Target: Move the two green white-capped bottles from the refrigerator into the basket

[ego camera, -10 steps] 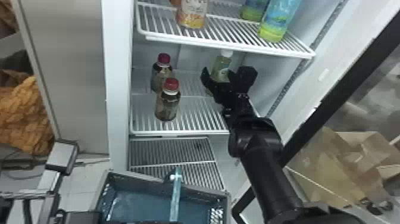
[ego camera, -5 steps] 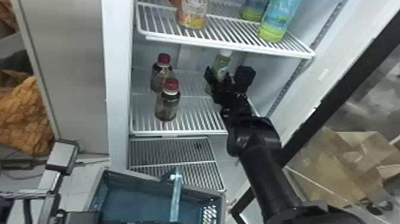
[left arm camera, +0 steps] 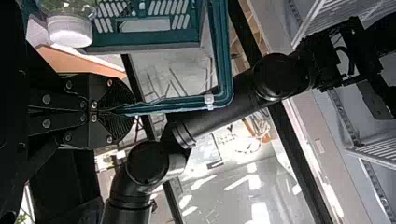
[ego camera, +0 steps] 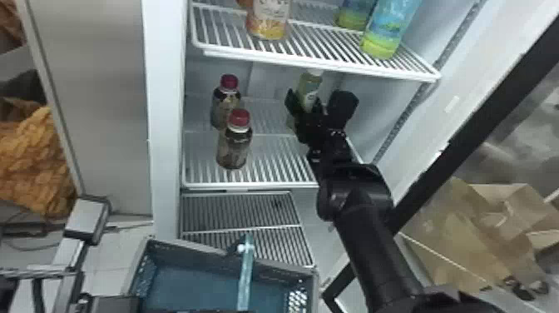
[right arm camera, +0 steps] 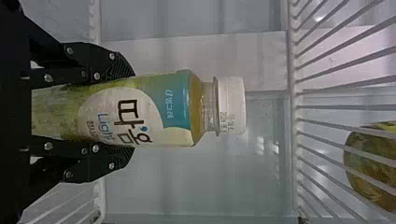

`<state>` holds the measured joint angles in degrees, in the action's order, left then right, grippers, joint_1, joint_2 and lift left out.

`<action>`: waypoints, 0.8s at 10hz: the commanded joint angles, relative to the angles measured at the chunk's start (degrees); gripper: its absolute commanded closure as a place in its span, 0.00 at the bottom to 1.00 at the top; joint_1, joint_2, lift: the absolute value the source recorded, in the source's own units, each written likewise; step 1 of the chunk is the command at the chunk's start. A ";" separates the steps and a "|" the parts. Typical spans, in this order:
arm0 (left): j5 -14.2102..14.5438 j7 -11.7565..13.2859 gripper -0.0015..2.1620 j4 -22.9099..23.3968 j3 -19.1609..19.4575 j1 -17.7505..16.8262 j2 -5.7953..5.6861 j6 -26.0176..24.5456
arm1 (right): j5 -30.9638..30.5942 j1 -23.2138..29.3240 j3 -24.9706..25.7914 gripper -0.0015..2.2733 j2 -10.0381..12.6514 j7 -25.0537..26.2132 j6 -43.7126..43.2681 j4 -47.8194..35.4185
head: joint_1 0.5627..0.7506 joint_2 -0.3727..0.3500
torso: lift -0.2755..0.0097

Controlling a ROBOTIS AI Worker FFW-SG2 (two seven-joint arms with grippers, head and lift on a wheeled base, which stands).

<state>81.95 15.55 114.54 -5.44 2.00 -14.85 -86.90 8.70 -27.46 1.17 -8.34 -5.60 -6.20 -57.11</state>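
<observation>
In the head view, my right gripper [ego camera: 307, 104] is inside the refrigerator on the middle shelf level, around a green bottle [ego camera: 311, 85] with a white cap. The right wrist view has this bottle [right arm camera: 140, 109] upright in the room, its body pressed on both sides by my right gripper [right arm camera: 128, 111]. My left gripper [left arm camera: 128, 111] is shut on the handle [left arm camera: 170, 106] of the blue-green basket [left arm camera: 154, 37]. A white-capped bottle [left arm camera: 69, 30] shows by the basket's slotted side. From the head, the basket [ego camera: 208, 254] hangs below the shelves.
Two red-capped bottles [ego camera: 233, 143] stand on the middle shelf, left of my right gripper. The upper shelf's front edge [ego camera: 324, 64] runs just above it and holds several bottles. The dark-edged door [ego camera: 470, 141] is at the right.
My right gripper's fingers have closed in on the green bottle from a wider opening, with the hand a little farther in. The basket has swayed slightly; the red-capped bottles stay put.
</observation>
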 commanded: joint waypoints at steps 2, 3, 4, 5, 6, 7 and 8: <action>-0.03 0.00 0.54 0.00 0.07 0.11 -0.09 -0.14 | 1.35 4.11 -0.03 0.39 -0.01 -0.82 0.01 -4.97 | 0.70 0.03 | 0.04; -0.26 0.00 0.54 0.00 0.18 0.11 -0.09 -0.42 | 1.24 6.22 -0.03 0.39 -0.01 -0.91 1.27 -8.77 | 0.70 0.03 | 0.04; -0.26 0.00 0.54 0.00 0.18 0.25 -0.09 -0.56 | 1.35 8.19 0.20 0.39 -0.01 -0.91 2.11 -11.72 | 0.70 0.03 | 0.04; -0.26 0.00 0.54 0.00 0.18 0.39 -0.18 -0.56 | 1.58 10.44 1.00 0.39 -0.01 -1.08 3.38 -15.24 | 0.70 0.03 | 0.04; -0.26 0.00 0.54 0.00 0.30 0.53 -0.18 -0.56 | 1.47 12.55 1.69 0.39 -0.01 -1.44 5.07 -18.33 | 0.70 0.03 | 0.04; -0.26 0.00 0.54 0.00 0.30 0.53 -0.18 -0.56 | 1.47 14.37 2.71 0.39 -0.01 -2.31 5.35 -20.44 | 0.70 0.03 | 0.04; -0.26 0.09 0.54 0.00 0.41 0.67 -0.18 -0.56 | 1.58 16.91 3.97 0.39 -0.01 -3.11 6.61 -24.38 | 0.70 0.03 | 0.04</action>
<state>81.70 15.62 114.54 -5.06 2.56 -15.03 -87.47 10.20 -12.16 4.38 -8.35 -8.61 -0.38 -79.16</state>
